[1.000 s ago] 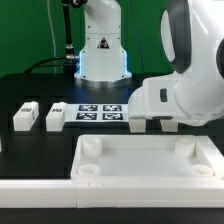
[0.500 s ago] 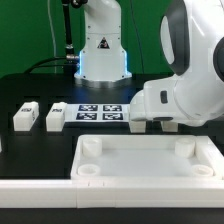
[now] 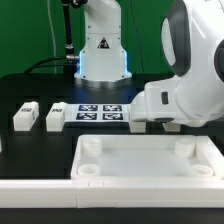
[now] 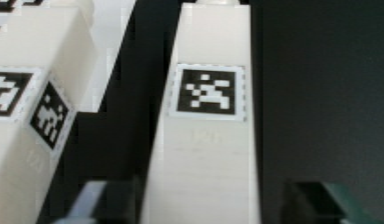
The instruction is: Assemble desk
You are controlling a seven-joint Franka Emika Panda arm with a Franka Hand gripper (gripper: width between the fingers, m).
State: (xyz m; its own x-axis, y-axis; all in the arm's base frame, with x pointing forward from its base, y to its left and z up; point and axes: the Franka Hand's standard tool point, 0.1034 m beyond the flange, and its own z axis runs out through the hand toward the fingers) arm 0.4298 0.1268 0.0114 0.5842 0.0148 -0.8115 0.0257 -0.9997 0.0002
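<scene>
I count: tray top [image 3: 140, 160] in front; behind it, from the exterior view's left, first leg [image 3: 25, 116], second leg [image 3: 56, 117] just beside, the marker board [image 3: 100, 112], third leg [image 3: 136, 123].

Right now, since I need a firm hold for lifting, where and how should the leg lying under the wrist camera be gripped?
I would grip the leg across its two long side faces, near the tag, coming straight down from above. It lies flat, long and narrow, with dark gaps along both sides, and the open fingers straddle it. A second leg lies close on one side.
</scene>
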